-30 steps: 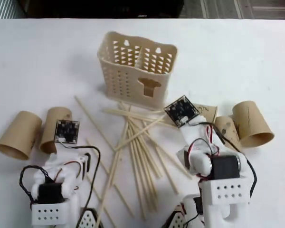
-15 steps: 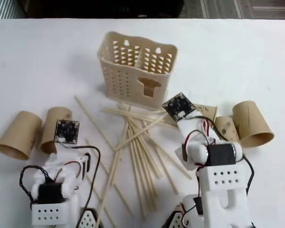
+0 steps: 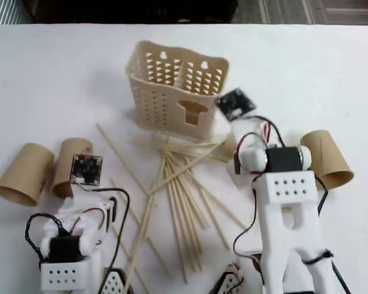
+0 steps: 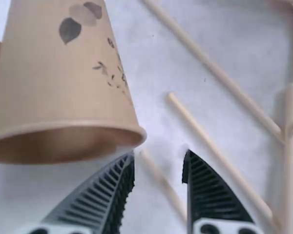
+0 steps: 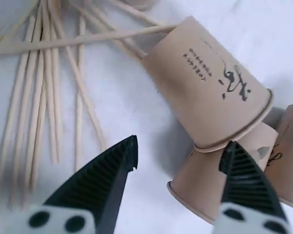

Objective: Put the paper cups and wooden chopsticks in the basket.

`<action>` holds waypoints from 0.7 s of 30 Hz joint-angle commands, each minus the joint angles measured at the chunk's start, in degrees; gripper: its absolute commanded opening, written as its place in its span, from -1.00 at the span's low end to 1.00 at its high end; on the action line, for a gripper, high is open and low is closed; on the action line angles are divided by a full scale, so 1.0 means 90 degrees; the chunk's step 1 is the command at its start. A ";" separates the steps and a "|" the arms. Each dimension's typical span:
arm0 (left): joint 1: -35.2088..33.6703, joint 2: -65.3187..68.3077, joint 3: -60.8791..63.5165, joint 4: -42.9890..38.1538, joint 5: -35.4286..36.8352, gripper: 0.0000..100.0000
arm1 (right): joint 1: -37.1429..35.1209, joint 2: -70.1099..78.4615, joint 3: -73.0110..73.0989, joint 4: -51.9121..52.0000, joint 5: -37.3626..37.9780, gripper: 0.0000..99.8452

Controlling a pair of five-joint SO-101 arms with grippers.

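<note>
Right gripper (image 5: 180, 146): jaws spread wide, holding nothing. Just beyond them a cup (image 5: 210, 92) lies on its side, rim toward the jaws. A second cup (image 5: 210, 187) touches it and a third cup (image 5: 290, 156) sits just beside. Chopsticks (image 5: 49, 87) fan out near the other jaw, and one reaches the first cup's narrow end.

Left gripper (image 4: 158, 158): jaws parted a little, nothing pinched. A single chopstick (image 4: 161, 183) lies on the table in the gap. A leaf-print cup (image 4: 58, 83) lies on its side w/ its rim just beside one jaw.

Further out, in the high view, the basket (image 3: 175, 92) stands upright on the table (image 3: 49, 79). The chopstick pile is in front of it, btwn the arms. The left pair of cups (image 3: 24, 173) lies near the left arm and a far-right cup (image 3: 325, 159) beside the right arm.

Handling, as I judge it:
- **Cups:** probably v. light and thin-walled, so they'd crush or roll away under a hard squeeze. Best hold is at the rim, one jaw inside and one outside (the rolled lip should be the stiffest part).
- **Chopsticks:** likely stiff, light, smooth and prone to rolling. Take one near mid-length so it balances. They cross each other, so lifting one may drag its neighbours.
</note>
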 commanded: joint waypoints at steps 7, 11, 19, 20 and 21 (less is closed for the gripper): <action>-0.0024 -0.0034 -0.0029 0.0029 0.0059 -0.65 | 0.0708 0.1031 -0.0322 -0.0816 -0.1094 -0.52; -0.0024 -0.0034 -0.0029 0.0029 0.0059 -0.65 | 0.0835 0.1538 -0.0322 -0.1324 -0.1309 -0.52; -0.0024 -0.0034 -0.0029 0.0029 0.0059 -0.65 | 0.0708 0.2545 -0.0703 -0.1460 -0.1387 -0.67; -0.0024 -0.0034 -0.0029 0.0029 0.0059 -0.65 | 0.0698 0.2603 -0.0811 -0.1392 -0.1387 -0.72; -0.0024 -0.0034 -0.0029 0.0029 0.0059 -0.65 | 0.0698 0.2632 -0.0908 -0.1314 -0.1377 -0.77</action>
